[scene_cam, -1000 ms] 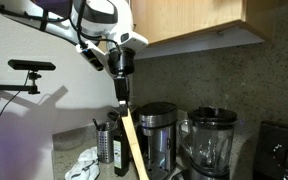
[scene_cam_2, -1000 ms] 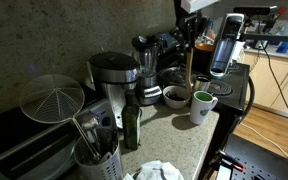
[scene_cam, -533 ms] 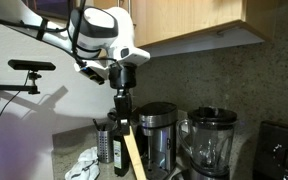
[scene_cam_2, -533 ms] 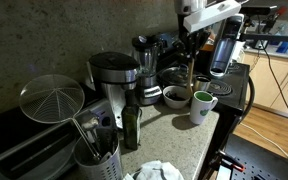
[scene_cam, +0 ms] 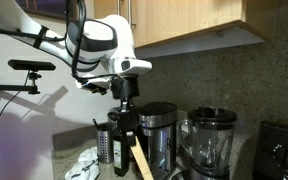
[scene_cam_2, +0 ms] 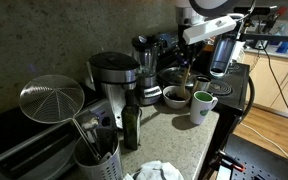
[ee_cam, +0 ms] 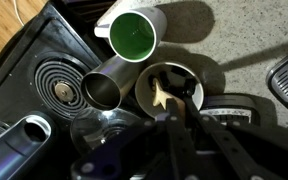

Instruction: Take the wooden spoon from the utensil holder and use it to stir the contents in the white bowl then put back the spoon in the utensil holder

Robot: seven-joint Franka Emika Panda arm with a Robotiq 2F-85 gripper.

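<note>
My gripper [scene_cam: 126, 116] is shut on the handle of the wooden spoon [scene_cam: 140, 160], which hangs tilted below it. In an exterior view the gripper [scene_cam_2: 187, 63] is above the white bowl [scene_cam_2: 176, 96] and the spoon [scene_cam_2: 184, 82] reaches down into it. In the wrist view the spoon's pale head [ee_cam: 162, 96] is inside the white bowl [ee_cam: 189, 72], over dark contents, with my fingers [ee_cam: 180, 118] just above. The silvery utensil holder [scene_cam_2: 97, 160] stands at the near counter end with a wire strainer in it. It also shows in an exterior view [scene_cam: 104, 140].
A green-filled white mug [scene_cam_2: 203, 103] and a metal cup [ee_cam: 104, 88] stand next to the bowl. A dark bottle [scene_cam_2: 132, 122], coffee maker [scene_cam_2: 112, 78] and blender [scene_cam: 212, 140] line the wall. A stove burner [ee_cam: 56, 92] lies beside them. A crumpled cloth [scene_cam: 84, 160] lies on the counter.
The gripper has come down with the spoon, bringing the spoon's head lower into the white bowl. The wrist has turned a little.
</note>
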